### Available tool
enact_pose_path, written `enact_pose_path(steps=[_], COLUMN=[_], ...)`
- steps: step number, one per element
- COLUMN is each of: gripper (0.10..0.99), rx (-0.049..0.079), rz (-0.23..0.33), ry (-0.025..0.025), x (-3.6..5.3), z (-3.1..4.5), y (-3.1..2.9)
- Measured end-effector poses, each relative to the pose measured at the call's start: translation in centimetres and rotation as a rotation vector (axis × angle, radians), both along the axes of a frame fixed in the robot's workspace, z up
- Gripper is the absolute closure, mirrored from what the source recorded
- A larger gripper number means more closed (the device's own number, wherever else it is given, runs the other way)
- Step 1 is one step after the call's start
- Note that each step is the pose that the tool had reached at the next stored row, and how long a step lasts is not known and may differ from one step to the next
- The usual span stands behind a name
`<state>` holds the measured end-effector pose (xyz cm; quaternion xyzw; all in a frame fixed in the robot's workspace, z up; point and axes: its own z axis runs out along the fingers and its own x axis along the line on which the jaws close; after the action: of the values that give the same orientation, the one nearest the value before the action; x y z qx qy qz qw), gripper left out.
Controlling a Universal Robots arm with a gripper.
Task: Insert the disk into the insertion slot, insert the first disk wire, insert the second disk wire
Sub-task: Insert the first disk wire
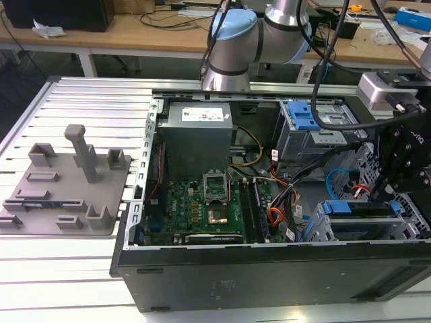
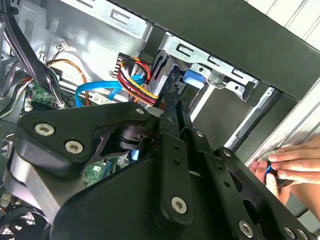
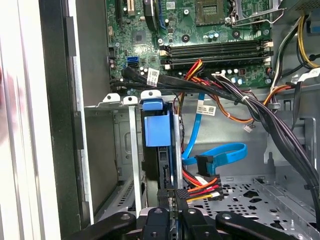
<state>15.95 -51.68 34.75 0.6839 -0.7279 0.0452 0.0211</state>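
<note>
Jaws nearly closed | first disk wire plug just beside tips, crosswise | disk straight ahead, slotted

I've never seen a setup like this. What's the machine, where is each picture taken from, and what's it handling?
A robot arm with a gripper works inside an open computer case on a slatted table; a grey tray lies beside it. The exterior view looks on from off the arm; both wrist views ride on the arm. The disk, in its blue carrier, sits in the slot. The gripper is at the disk's end, near the orange-red wires and the blue cable. Whether it grips anything, I cannot tell. A person's hand is beside the case.
</note>
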Motion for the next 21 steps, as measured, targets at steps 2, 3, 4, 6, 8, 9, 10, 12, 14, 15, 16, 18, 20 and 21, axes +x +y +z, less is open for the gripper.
enact_pose_path(steps=[2,3,4,6,8,9,10,12,14,15,16,18,20,21], gripper=[0.922,0.922,0.922,0.922,0.922,0.922,0.922,0.922,0.922,0.922,0.922,0.922,0.922,0.922], rx=[0.0,0.0,0.0,0.0,0.0,0.0,0.0,0.0,0.0,-0.001,-0.001,0.0,-0.001,-0.001], rz=[0.0,0.0,0.0,0.0,0.0,0.0,0.0,0.0,0.0,0.0,0.0,0.0,0.0,0.0], ry=[0.0,0.0,0.0,0.0,0.0,0.0,0.0,0.0,0.0,0.0,0.0,0.0,0.0,0.0], x=[0.01,0.01,0.01,0.01,0.01,0.01,0.01,0.01,0.01,0.01,0.01,0.01,0.01,0.01], z=[-0.03,-0.05,-0.06,-0.09,-0.11,-0.12,-0.15,-0.21,-0.26,-0.29,-0.31,-0.39,-0.52,-0.55], y=[0.0,-0.01,-0.01,-0.01,-0.02,-0.03,-0.03,-0.03,-0.04,-0.04,-0.04,-0.04,-0.05,-0.05])
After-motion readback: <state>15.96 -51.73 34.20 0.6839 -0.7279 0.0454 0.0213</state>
